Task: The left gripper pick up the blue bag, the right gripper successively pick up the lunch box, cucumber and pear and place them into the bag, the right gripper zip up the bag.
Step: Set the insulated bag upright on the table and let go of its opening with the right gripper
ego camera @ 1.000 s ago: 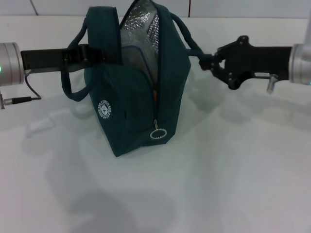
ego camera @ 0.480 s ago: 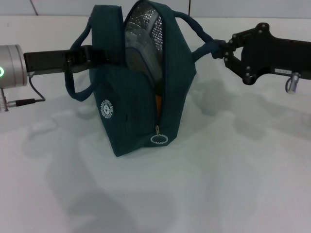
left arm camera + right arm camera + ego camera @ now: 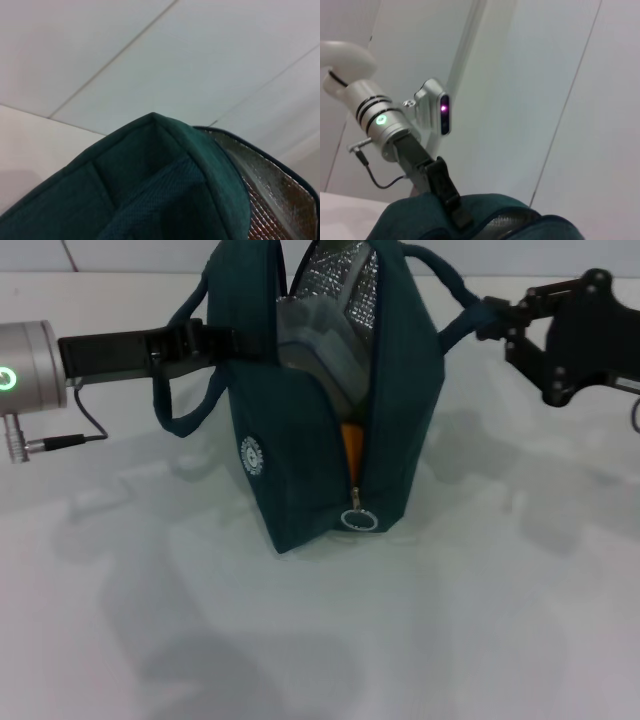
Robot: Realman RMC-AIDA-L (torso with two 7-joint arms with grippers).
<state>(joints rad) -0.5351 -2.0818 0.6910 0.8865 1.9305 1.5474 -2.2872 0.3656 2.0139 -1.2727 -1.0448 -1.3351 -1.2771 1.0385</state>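
Compared with half a second ago, the blue bag (image 3: 330, 440) is seen shifted toward the robot's right in the head view, and the right gripper (image 3: 490, 318) has been drawn farther right with it. On the plain white table (image 3: 300, 640), backed by a pale panelled wall, the bag is held upright with its mouth open, silver lining exposed, and something orange visible in the gap above the ring zipper pull (image 3: 358, 521). The left gripper (image 3: 235, 345) is clenched on the bag's left upper edge; the right gripper is closed on the bag's right handle (image 3: 450, 300). From the left wrist, only the bag's teal rim (image 3: 165, 165) and lining are shown against the wall. From the right wrist, the left gripper (image 3: 452, 200) is seen clamped onto the bag's edge (image 3: 490, 220).
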